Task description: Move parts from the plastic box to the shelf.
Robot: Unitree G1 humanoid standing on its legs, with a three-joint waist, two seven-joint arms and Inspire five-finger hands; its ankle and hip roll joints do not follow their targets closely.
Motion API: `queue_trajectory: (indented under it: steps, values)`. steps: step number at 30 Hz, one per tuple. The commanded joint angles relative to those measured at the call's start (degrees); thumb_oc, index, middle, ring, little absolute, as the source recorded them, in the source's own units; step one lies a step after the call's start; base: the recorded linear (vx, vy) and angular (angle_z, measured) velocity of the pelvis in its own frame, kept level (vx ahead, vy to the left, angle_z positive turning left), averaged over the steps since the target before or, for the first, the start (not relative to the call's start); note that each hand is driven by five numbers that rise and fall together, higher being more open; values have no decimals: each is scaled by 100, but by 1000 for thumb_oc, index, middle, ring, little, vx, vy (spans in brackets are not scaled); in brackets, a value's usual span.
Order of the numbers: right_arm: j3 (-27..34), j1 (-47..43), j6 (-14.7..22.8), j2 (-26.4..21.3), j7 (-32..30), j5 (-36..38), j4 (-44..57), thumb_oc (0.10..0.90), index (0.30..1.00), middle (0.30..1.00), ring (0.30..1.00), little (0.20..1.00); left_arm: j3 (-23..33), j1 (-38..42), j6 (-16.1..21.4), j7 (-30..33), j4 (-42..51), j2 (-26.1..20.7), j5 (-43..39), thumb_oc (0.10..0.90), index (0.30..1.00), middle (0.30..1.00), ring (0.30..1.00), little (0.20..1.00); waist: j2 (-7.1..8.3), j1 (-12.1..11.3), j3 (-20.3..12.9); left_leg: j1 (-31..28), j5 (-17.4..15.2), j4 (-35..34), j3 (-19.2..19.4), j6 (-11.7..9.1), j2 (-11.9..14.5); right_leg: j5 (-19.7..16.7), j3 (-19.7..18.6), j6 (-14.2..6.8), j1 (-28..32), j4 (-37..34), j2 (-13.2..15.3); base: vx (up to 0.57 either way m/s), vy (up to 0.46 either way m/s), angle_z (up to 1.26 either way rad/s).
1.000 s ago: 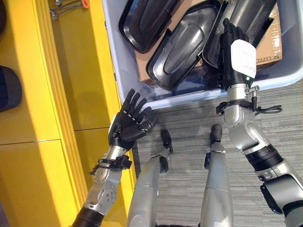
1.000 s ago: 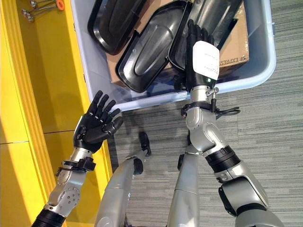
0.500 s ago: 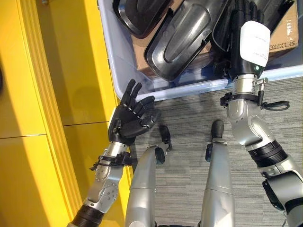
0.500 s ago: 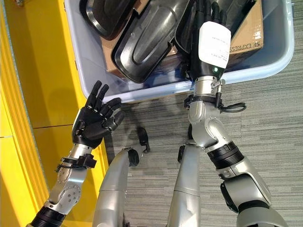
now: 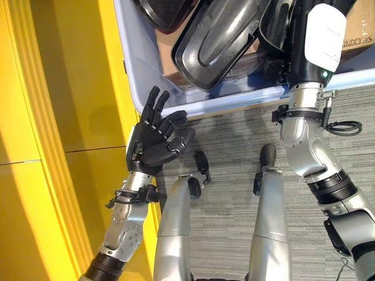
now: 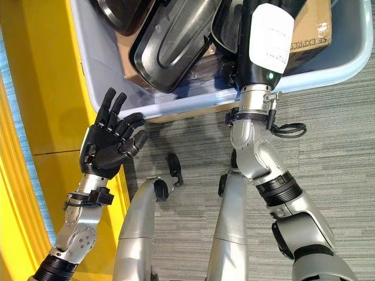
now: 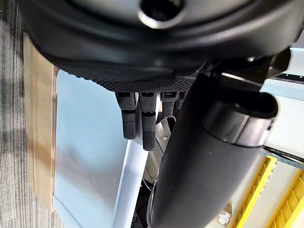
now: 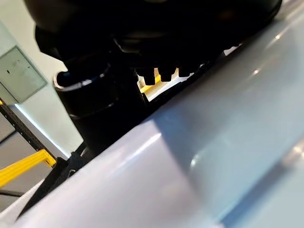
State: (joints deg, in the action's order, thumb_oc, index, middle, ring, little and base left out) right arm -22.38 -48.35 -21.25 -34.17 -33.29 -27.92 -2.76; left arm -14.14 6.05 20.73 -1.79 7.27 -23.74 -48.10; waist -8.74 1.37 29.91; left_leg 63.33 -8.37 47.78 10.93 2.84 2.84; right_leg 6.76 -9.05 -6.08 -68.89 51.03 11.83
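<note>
Now | left hand [image 5: 153, 144] fingers spread, empty | right hand [image 6: 262, 44] in plastic box [image 5: 140, 70], fingers unclear | white label

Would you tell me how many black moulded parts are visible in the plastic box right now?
3, possibly more hidden. One part lies at the plastic box's left end, one long part slants across the middle, and one part sits under the right hand.

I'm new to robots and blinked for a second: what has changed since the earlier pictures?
The right hand has stayed in the box, among the black parts; whether it grips one is hidden. The left hand has moved down slightly, staying open and empty beside the box. The parts look unmoved; the camera itself shifted.
</note>
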Motion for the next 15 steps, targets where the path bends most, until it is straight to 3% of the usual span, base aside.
queue_trajectory:
  steps: [1, 6, 15]
  values:
    - [-104, 521, -69, -131, 54, 675, -252, 400, 300, 300, 300, 300, -139, -162, -60, -23, -1, 62, 114, 900, 1000, 1000, 1000, 1000, -485, 250, -12, -170, -1024, 175, -128, 232, -316, 553, 231, 582, 72, -11, -422, 0, 0, 0]
    - [-92, 507, -107, -108, 74, 789, -342, 400, 300, 300, 300, 300, -138, -115, -87, -100, -48, 74, 32, 900, 1000, 1000, 1000, 1000, -508, 273, -12, -177, -1002, 154, -128, 210, -316, 544, 210, 584, 60, -21, -450, 0, 0, 0]
    - [44, 437, 203, -127, 10, 1211, -436, 400, 300, 300, 300, 300, -177, -53, 2, -60, -55, 23, 93, 900, 1000, 1000, 1000, 1000, -537, 285, -12, -217, -904, -14, -147, 163, -331, 488, 205, 569, 66, -153, -506, -7, -1, -1]
